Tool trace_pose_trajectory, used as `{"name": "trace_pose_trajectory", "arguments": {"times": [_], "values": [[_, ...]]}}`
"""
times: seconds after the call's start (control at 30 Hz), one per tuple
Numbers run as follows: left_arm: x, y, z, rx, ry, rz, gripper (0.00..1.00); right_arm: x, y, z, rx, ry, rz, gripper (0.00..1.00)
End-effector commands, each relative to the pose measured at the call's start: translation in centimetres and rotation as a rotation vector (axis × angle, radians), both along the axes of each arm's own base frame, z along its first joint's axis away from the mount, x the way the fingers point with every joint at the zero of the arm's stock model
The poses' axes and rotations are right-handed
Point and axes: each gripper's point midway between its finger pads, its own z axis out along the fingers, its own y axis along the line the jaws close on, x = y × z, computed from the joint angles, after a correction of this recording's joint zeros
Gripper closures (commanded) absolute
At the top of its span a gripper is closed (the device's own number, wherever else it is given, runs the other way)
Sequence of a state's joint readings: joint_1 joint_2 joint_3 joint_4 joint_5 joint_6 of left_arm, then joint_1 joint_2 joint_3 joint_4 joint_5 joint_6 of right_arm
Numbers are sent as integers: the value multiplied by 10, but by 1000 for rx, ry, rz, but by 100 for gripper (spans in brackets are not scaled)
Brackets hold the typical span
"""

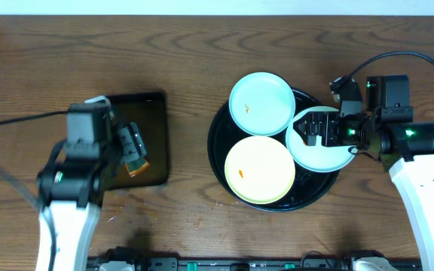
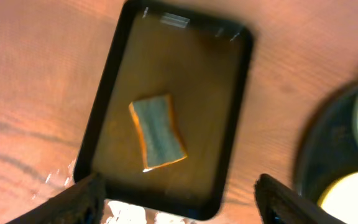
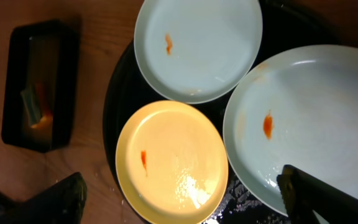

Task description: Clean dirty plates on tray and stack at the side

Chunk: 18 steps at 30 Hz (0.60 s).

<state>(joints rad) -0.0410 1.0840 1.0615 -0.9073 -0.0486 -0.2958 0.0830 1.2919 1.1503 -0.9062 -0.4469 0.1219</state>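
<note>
Dirty plates [image 1: 261,103], three of them, are lying on the tray [image 1: 215,154], the large round black one resting on the wooden surface [image 1: 187,60]. One mint plate [image 3: 197,46] is sitting at the tray's far side. The yellow plate [image 3: 173,162] is lying at its near side, edge to edge with the first. The second mint plate [image 3: 316,118] is sitting at the tray's right side. Both mint plates are reaching out a little past the rim, and each of the three is carrying a small orange smear [image 3: 267,124].

The right fingers [image 3: 328,199] are hovering over the second mint plate, spread wide apart and gripping nothing. One finger is showing in front of that plate's edge, but it is not touching.

Well off the tray's left side, a small rectangular black tray [image 2: 104,112] is holding a sponge [image 2: 159,132], which is lying flat near its middle. The left fingers [image 2: 79,200] are hanging above that small tray, likewise wide open and empty, clear of the sponge.
</note>
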Motion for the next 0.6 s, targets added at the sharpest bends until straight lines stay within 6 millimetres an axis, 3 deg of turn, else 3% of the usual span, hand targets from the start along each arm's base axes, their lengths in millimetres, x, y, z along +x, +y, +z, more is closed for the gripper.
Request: {"name": "trace_pose_trajectory", "arguments": {"times": [0.0,0.1,0.17,0.57], "values": [[7,10,-48,0,171,136,30,-1,7,7,19,-7,27,9],[15,9,-79,-4,267,170,49,-3,6,6,18,5,27,14],[18,9,-102,-7,333,200,55,-5,6,5,17,12,27,15],[18,37,-185,-4,543,352,59,-9,6,2,16,33,26,19]]}}
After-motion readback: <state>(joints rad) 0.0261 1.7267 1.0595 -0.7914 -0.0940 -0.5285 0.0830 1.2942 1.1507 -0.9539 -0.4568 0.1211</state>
